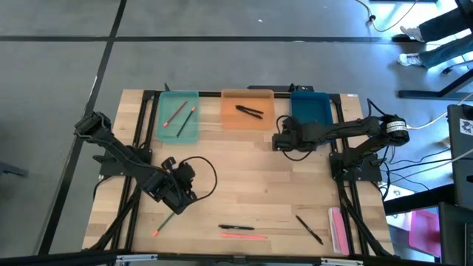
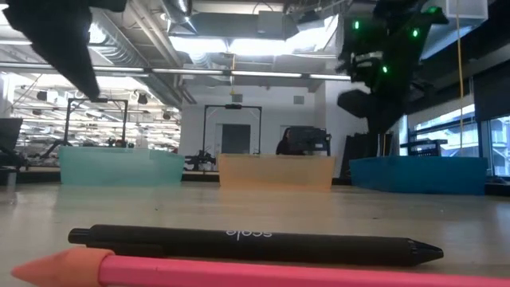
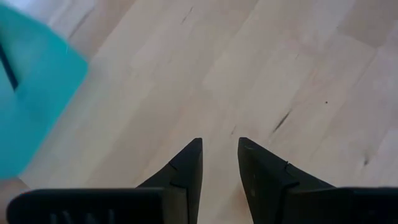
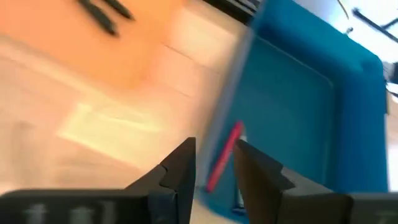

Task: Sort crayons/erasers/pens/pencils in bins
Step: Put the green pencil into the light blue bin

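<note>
Three bins stand along the far edge: teal (image 1: 179, 116) with pencils in it, orange (image 1: 247, 111) with two black pens, blue (image 1: 310, 111). My right gripper (image 1: 284, 138) (image 4: 214, 155) hovers open at the blue bin's (image 4: 311, 118) near-left corner. A short red stick (image 4: 224, 155) shows in the gap, thinner than it, alongside the bin's wall. Whether it lies in the bin cannot be told. My left gripper (image 1: 174, 191) (image 3: 221, 155) is open and empty over bare wood, near the table's left. Near the front edge lie a greenish pencil (image 1: 164, 224), a black pen (image 1: 236, 227), a pink pencil (image 1: 244, 236) and another black pen (image 1: 309, 229).
A wide pink flat strip (image 1: 336, 229) lies near the right front corner. In the low view the black pen (image 2: 255, 243) and pink pencil (image 2: 239, 273) fill the foreground. A black cable loops beside my left arm (image 1: 207, 177). Bare wood spans the table's middle.
</note>
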Robot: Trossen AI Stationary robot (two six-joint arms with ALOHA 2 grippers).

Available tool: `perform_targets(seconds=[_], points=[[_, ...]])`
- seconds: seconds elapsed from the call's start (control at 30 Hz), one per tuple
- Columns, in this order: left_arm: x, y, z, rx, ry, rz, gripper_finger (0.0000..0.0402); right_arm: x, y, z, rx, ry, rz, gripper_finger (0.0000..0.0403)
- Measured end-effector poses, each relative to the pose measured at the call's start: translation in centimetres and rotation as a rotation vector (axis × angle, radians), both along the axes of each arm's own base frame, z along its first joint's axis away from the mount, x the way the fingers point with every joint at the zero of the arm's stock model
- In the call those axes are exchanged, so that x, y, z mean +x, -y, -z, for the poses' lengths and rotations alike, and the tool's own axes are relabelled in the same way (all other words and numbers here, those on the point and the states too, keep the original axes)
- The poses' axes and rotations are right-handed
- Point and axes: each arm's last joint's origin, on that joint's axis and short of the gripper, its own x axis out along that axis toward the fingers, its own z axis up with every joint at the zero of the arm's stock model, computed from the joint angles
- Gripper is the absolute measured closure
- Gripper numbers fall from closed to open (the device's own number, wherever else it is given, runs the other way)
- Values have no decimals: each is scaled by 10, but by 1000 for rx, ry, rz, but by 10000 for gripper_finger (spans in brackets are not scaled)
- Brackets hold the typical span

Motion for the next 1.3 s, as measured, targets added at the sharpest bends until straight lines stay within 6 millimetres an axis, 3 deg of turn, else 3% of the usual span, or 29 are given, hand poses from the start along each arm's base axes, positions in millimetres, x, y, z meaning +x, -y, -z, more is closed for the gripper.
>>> perform_targets(seconds=[0.3,0.53,0.83,1.03,1.3], points=[[-12,10,1,-81,-9,-82,308,25,-55,-31,-98,189,-227,289],[-25,27,2,-135,-2,-77,308,42,-107,-49,-96,381,-501,289],[-50,62,3,-229,52,5,308,43,-169,-62,-79,551,-889,289],[-61,91,14,-340,33,84,308,39,-189,-69,-106,601,-1007,289],[-70,112,39,-410,-90,16,308,36,-194,-70,-102,596,-1048,289]])
